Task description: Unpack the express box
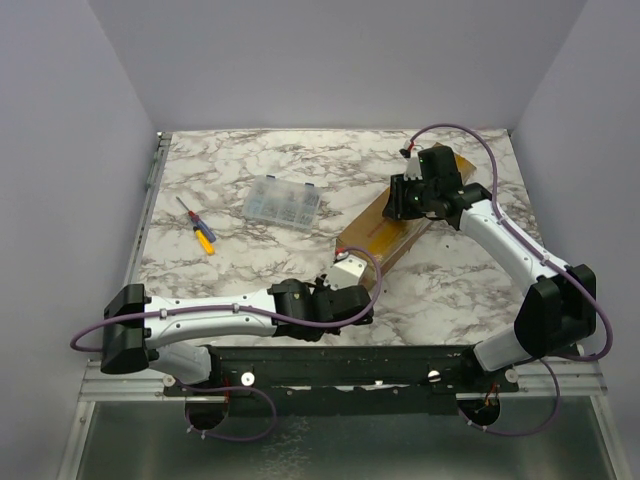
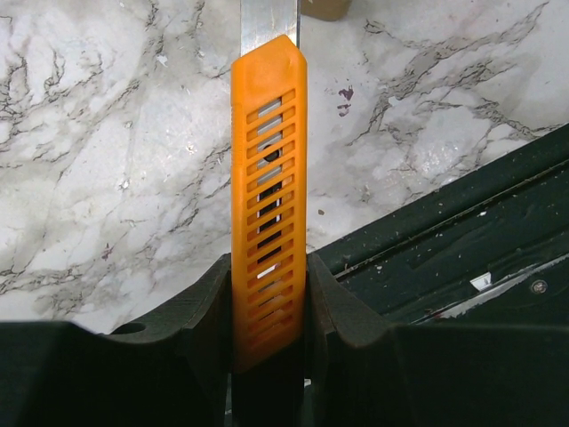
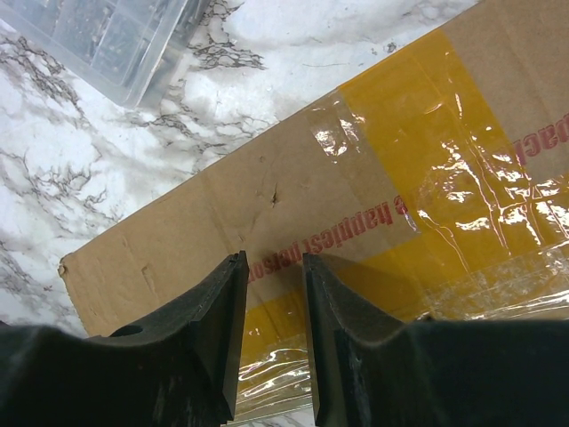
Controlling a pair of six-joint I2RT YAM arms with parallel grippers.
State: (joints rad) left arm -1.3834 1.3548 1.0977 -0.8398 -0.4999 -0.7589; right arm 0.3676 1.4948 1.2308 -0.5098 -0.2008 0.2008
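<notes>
The express box (image 1: 400, 222) is a long brown carton lying diagonally right of centre, with yellow tape (image 3: 444, 178) and red print on top. My right gripper (image 1: 405, 200) hangs over its far half; in the right wrist view the gripper (image 3: 274, 262) is open a narrow gap, nothing between the fingers, the carton's top right beneath. My left gripper (image 1: 345, 298) is by the box's near end, shut on an orange utility knife (image 2: 269, 178). Its steel blade (image 2: 268, 22) points toward the carton's corner (image 2: 324, 7).
A small clear plastic compartment case (image 1: 284, 203) lies left of the box, also seen in the right wrist view (image 3: 107, 44). Two screwdrivers, one with a yellow and one with a blue handle, lie at far left. The black base rail (image 2: 462, 258) runs close beside the left gripper.
</notes>
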